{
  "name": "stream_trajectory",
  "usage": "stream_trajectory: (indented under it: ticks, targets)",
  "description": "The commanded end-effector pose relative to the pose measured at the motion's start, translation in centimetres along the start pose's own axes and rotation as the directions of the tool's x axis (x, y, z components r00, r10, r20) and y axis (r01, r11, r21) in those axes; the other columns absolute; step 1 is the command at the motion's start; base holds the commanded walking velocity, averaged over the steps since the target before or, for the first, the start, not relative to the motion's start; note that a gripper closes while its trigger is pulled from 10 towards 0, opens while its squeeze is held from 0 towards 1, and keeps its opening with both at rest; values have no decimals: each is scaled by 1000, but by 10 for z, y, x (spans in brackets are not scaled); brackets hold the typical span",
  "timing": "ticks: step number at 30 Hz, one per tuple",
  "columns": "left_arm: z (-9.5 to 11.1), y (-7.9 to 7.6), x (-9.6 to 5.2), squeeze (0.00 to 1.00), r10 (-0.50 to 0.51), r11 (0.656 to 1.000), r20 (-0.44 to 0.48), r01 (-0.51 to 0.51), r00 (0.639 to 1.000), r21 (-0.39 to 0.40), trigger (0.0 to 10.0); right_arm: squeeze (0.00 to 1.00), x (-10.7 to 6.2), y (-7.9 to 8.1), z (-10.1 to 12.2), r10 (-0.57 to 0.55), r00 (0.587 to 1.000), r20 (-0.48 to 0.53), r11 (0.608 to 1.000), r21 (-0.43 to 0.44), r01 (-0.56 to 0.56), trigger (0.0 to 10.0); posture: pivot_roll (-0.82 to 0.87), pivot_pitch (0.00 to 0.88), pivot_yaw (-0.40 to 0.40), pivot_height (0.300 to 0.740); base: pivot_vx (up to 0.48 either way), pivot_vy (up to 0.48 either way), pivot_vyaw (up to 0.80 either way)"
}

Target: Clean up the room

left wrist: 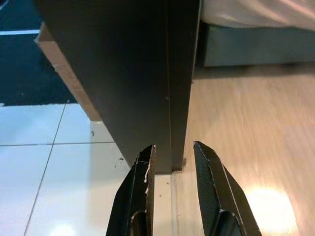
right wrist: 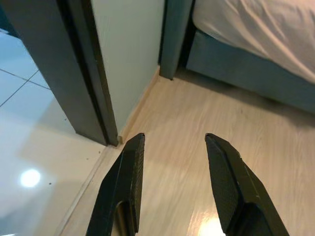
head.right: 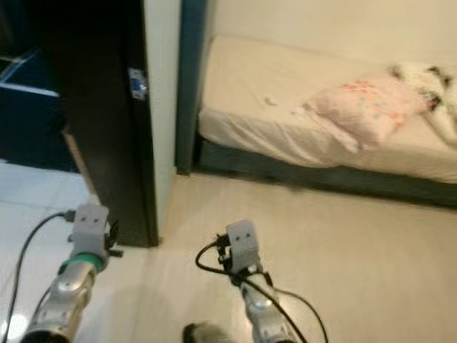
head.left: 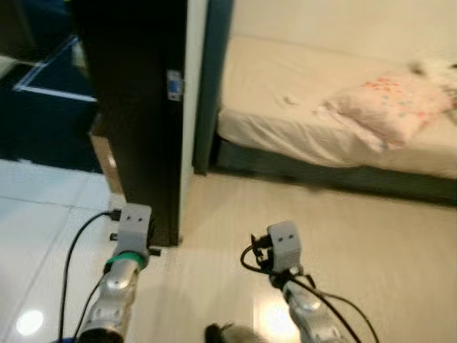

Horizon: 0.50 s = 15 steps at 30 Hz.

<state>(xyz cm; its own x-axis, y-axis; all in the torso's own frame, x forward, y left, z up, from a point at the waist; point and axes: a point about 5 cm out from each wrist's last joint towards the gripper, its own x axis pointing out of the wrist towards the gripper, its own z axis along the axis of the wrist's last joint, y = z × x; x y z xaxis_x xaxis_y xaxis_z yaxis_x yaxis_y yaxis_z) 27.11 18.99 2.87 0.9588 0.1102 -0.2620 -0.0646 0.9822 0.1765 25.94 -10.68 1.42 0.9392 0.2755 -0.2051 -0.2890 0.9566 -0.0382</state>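
Left gripper (left wrist: 172,172): fingers a narrow gap apart, holding nothing, aimed at the foot of the dark door (head.left: 139,107) at approx 12 o'clock. Right gripper (right wrist: 174,182): spread wider, also empty, over bare wood floor (head.left: 357,243). Both arms sit low and forward, prob. just carried that way while walking in, since nothing is in reach. Stuff to tidy looks to be on the bed (head.left: 285,93) at approx 1–2 o'clock, well apart from both grippers. Count: 1 bed, 1 pink spotted pillow (head.left: 393,103), 1 small white scrap (head.left: 290,99), 1 blurred white thing (head.right: 432,89) by the pillow, can't tell what.
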Motion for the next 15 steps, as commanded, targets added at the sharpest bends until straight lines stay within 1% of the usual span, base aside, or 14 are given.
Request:
stream_trajectory:
  ticks: [1, 15]
  targets:
    - [0, -7, 1, 0, -17, 1000, -2, 17, 1000, -1, 10000, 0, -5, -8, -6, -30, 999, -15, 1000, -1, 30, 10000, -17, 26, -32, 740, 0, 0, -781]
    - [3, -9, 4, 0, -16, 1000, 11, 16, 1000, -9, 10000, 0, -3, -8, -4, -33, 999, 1, 999, 3, 33, 10000, -19, 30, -34, 740, 0, 0, -781]
